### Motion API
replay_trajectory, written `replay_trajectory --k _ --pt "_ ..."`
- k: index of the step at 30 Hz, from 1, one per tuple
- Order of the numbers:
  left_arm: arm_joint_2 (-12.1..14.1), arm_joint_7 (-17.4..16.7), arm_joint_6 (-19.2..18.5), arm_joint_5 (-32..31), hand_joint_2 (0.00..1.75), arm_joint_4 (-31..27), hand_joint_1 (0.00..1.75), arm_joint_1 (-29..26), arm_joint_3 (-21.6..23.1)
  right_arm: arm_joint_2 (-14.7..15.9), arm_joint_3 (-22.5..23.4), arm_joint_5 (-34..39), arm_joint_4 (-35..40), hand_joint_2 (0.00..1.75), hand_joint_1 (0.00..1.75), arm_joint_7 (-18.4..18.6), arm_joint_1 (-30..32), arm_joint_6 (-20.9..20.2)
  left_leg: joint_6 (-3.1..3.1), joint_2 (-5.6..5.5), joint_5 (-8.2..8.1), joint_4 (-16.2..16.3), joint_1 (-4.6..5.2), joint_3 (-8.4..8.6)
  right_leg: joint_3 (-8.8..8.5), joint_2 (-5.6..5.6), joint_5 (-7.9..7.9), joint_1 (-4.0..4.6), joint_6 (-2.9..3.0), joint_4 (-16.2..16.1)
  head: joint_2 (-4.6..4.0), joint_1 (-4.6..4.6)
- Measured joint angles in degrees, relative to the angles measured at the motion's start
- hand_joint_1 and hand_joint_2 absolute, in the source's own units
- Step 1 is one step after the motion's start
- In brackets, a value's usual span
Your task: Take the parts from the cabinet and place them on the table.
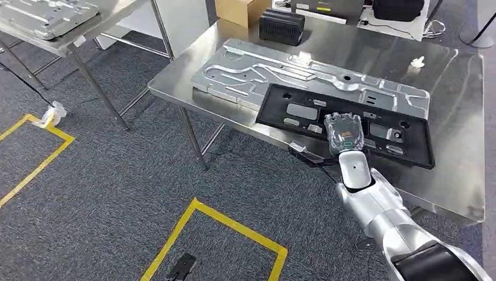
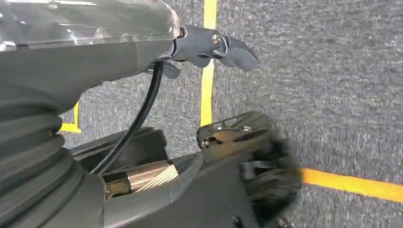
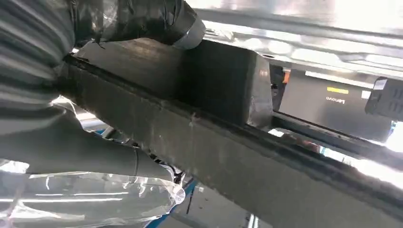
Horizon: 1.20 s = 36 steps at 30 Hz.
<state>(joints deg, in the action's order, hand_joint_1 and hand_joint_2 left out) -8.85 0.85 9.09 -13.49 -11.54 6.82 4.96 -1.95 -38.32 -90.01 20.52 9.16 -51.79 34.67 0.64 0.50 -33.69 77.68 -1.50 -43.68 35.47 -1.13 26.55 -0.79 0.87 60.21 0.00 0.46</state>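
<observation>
A black plastic panel (image 1: 275, 114) is held above the steel table (image 1: 456, 117), its far edge overlapping a large silver stamped metal panel (image 1: 263, 73). My right hand (image 1: 344, 133) rests over the black panel's near edge. Close up, that hand grips the black panel (image 3: 228, 128), with dark fingers (image 3: 142, 19) on one face and the thumb (image 3: 95, 152) on the other. My left hand (image 2: 142, 42) hangs over the carpet, fingers extended, holding nothing.
At the table's far edge stand a black ribbed box (image 1: 282, 26) and a cardboard box (image 1: 237, 10), with a small white piece (image 1: 417, 61) at the right. A second table (image 1: 88, 35) at top left carries another silver panel (image 1: 47, 14). Yellow tape (image 1: 222, 219) marks the carpet.
</observation>
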Motion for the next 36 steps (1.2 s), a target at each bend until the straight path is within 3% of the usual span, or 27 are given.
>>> replay_trajectory --k 1,3,4,5,7,8,9,10,11,13,14,15,16,17,19,20,21,22,25,27,29,30,31,32,34,35,36 --pt "0.0 0.0 0.0 0.0 1.75 0.0 0.00 -0.1 0.0 0.0 0.0 0.0 0.0 1.75 1.75 0.0 0.1 0.0 -0.89 -0.08 2.86 -3.0 0.48 0.58 -0.56 -0.22 0.42 0.48 0.14 0.0 0.00 0.00" --pt "0.0 0.0 0.0 0.0 1.75 0.0 0.00 -0.1 0.0 0.0 0.0 0.0 0.0 1.75 1.75 0.0 0.0 0.0 -2.68 -0.32 8.67 -11.9 1.45 3.97 -1.51 -0.40 1.07 1.11 0.31 -0.1 0.00 0.00" --pt "0.0 0.0 0.0 0.1 1.75 0.0 0.00 -0.1 0.0 -0.1 0.0 0.0 0.0 1.75 1.75 0.0 0.0 0.0 -4.04 -0.73 10.23 -16.2 2.10 5.48 -1.89 -0.44 1.45 1.02 0.34 -0.2 0.00 0.02" --pt "0.3 0.0 0.0 0.1 1.75 0.0 0.00 -0.1 -0.1 0.0 0.0 0.0 0.0 1.75 1.75 0.0 -0.1 -0.1 -4.53 -0.77 9.72 -16.5 2.17 6.25 -1.87 -0.51 1.59 1.36 0.08 -0.2 0.00 0.37" --pt "0.2 0.0 0.0 0.1 1.75 0.0 0.00 -0.2 -0.3 -0.1 0.0 0.0 0.0 1.75 1.75 0.0 0.1 -0.1 -4.34 -0.72 9.34 -18.0 2.58 6.78 -1.83 -0.63 1.54 0.66 -0.56 -0.7 0.00 0.13" --pt "0.0 0.0 0.0 0.1 1.75 0.0 0.00 -0.3 -0.3 -0.1 -0.1 0.0 0.0 1.75 1.75 -0.1 0.4 -0.1 -4.36 -0.63 9.32 -18.8 2.62 7.08 -2.08 -0.54 1.07 0.75 -0.94 -0.2 0.00 0.04" --pt "0.0 0.0 0.0 0.1 1.75 0.0 0.00 -0.3 -0.3 -0.1 -0.1 0.0 0.0 1.75 1.75 -0.1 0.3 -0.1 -4.34 -0.60 9.36 -19.5 2.21 7.96 -2.46 -0.54 1.16 1.01 -1.12 -0.4 0.00 0.18" --pt "-0.1 0.0 0.0 0.1 1.75 0.0 0.00 -0.3 -0.4 -0.1 -0.1 0.0 0.0 1.75 1.75 -0.1 0.3 -0.1 -4.24 -0.55 9.49 -20.4 1.95 8.96 -2.09 -0.07 1.94 0.67 -1.24 0.5 0.00 0.09" --pt "0.0 0.1 0.0 0.1 1.75 0.0 0.00 -0.3 -0.4 -0.1 -0.1 0.0 0.0 1.75 1.75 -0.1 0.0 -0.1 -4.34 -0.55 9.44 -20.7 1.94 9.40 -1.08 0.27 2.97 0.67 -1.58 2.6 0.00 0.26" --pt "-0.1 0.1 0.0 0.1 1.75 0.0 0.00 -0.1 -0.5 -0.1 -0.1 0.0 0.0 1.75 1.75 -0.1 -0.2 -0.2 -4.37 -0.52 8.98 -20.7 1.86 9.76 3.83 0.42 6.41 0.30 -2.11 10.8 0.00 0.22" --pt "-0.2 0.1 0.0 0.1 1.75 0.0 0.00 -0.1 -0.5 -0.1 -0.1 0.0 0.0 1.75 1.75 -0.1 0.2 -0.2 -4.33 -0.52 8.68 -20.6 1.82 10.01 6.25 0.47 7.43 0.02 -2.46 14.3 0.00 0.22" --pt "-0.2 0.1 0.0 0.1 1.75 0.0 0.00 -0.3 -0.5 -0.1 -0.1 0.0 -0.1 1.75 1.75 -0.1 0.5 -0.2 -4.24 -0.55 8.33 -20.6 1.73 10.36 7.71 0.54 7.06 -0.20 -2.79 15.7 0.00 0.22" --pt "-0.2 0.1 0.0 0.1 1.75 0.0 0.00 -0.5 -0.5 -0.1 -0.1 0.0 -0.1 1.75 1.75 -0.1 0.8 -0.2 -4.04 -0.60 7.90 -20.5 1.59 10.87 7.75 0.63 5.24 -0.38 -3.03 14.4 0.00 0.22" --pt "-0.3 0.1 0.0 0.1 1.75 0.0 0.00 -0.6 -0.5 -0.1 -0.1 0.0 -0.1 1.75 1.75 -0.1 0.8 -0.2 -3.80 -0.62 7.40 -20.4 1.45 11.47 6.75 0.76 2.34 -0.55 -3.18 11.0 0.00 0.22" --pt "-0.3 0.1 0.0 0.1 1.75 0.0 0.00 -0.6 -0.5 -0.1 -0.1 0.0 -0.1 1.75 1.75 -0.1 0.7 -0.2 -3.20 -0.59 6.11 -19.9 1.18 12.72 3.09 1.37 -4.61 -0.84 -3.49 0.4 0.00 0.24" --pt "-0.3 0.1 0.0 0.1 1.75 0.0 0.00 -0.6 -0.5 0.0 -0.1 0.0 -0.1 1.75 1.75 -0.1 0.7 -0.2 -2.79 -0.55 5.86 -20.0 1.19 12.90 3.11 1.61 -3.16 -0.29 -3.31 0.5 0.00 0.22" --pt "-0.3 0.1 0.0 0.1 1.75 0.0 0.00 -0.4 -0.5 0.0 -0.1 0.0 -0.1 1.75 1.75 -0.1 0.4 -0.2 -2.35 -0.52 5.60 -19.7 1.20 12.51 2.70 1.63 -2.43 0.17 -2.58 -1.1 0.00 0.26" --pt "-0.3 0.1 -0.1 0.1 1.75 0.0 0.00 -0.3 -0.6 -0.1 -0.1 0.0 -0.1 1.75 1.75 -0.1 0.6 -0.2 -1.87 -0.47 5.23 -19.7 1.24 12.66 2.92 1.50 -3.41 0.20 -1.89 -0.7 0.00 0.02" --pt "-0.4 0.1 0.0 -0.1 1.75 0.0 0.00 -0.4 -0.6 -0.1 -0.1 0.0 -0.1 1.75 1.75 -0.1 0.6 -0.2 -0.99 -0.42 4.49 -18.7 1.17 13.10 1.59 1.36 -2.69 -0.24 -0.50 -1.2 0.00 0.11" --pt "-0.4 0.1 0.0 -0.3 1.75 0.0 0.00 -0.3 -0.6 -0.5 -0.2 0.0 -0.1 1.75 1.75 -0.1 0.0 -0.3 -0.52 -0.47 2.82 -12.2 0.98 9.79 0.86 1.10 -2.22 -0.30 0.18 -1.3 0.00 0.00" --pt "-0.4 0.1 0.0 -0.5 1.75 0.0 0.00 -0.3 -0.8 -1.1 -0.7 0.0 0.0 1.75 1.75 -0.3 0.1 -0.4 -0.28 -0.46 -0.53 -4.1 0.89 4.55 0.24 0.78 -1.58 -0.22 0.28 -1.3 0.00 0.02" --pt "-0.4 0.1 -0.1 -0.5 1.75 0.0 0.00 -0.5 -0.8 -1.5 -1.1 0.0 0.0 1.75 1.75 -0.5 0.2 -0.6 -0.24 -0.45 -1.36 -1.9 0.89 2.52 -0.18 0.61 -1.16 -0.18 0.24 -1.3 0.00 0.00" --pt "-0.4 0.1 -0.2 -0.6 1.75 0.0 0.00 -0.6 -0.8 -1.9 -1.5 0.0 0.0 1.75 1.75 -0.6 0.4 -0.8 -0.19 -0.46 -0.36 -2.5 0.89 1.77 -0.74 0.46 -0.74 -0.17 0.17 -1.2 0.00 0.02" --pt "-0.4 0.1 -0.2 -0.7 1.75 0.0 0.00 -0.6 -0.8 -2.2 -1.9 0.0 0.0 1.75 1.75 -0.6 0.4 -1.0 -0.38 -0.46 2.05 -5.4 0.89 2.24 -1.29 0.34 -0.32 -0.17 0.08 -1.2 0.00 0.02" --pt "-0.4 0.2 -0.3 -0.7 1.75 0.0 0.00 -0.6 -0.8 -3.1 -2.5 0.0 0.0 1.75 1.75 -0.6 0.2 -1.3 -0.84 -0.46 9.52 -15.3 0.91 5.41 -2.64 0.26 0.62 -0.16 -0.22 -1.2 0.00 0.02" --pt "-0.4 0.3 -0.3 -0.7 1.75 0.0 0.00 -0.6 -0.9 -3.4 -3.0 0.0 0.0 1.75 1.75 -0.6 0.1 -1.6 -1.22 -0.47 11.55 -18.5 1.02 6.18 -3.01 0.26 1.00 -0.16 -0.44 -1.3 0.00 0.04" --pt "-0.4 0.3 -0.3 -0.7 1.75 0.0 0.00 -0.5 -0.9 -3.6 -3.6 0.0 0.0 1.75 1.75 -0.6 -0.2 -1.7 -1.39 -0.45 9.41 -19.2 1.50 6.28 -3.03 0.17 1.18 0.00 -0.76 -1.3 0.00 0.04"
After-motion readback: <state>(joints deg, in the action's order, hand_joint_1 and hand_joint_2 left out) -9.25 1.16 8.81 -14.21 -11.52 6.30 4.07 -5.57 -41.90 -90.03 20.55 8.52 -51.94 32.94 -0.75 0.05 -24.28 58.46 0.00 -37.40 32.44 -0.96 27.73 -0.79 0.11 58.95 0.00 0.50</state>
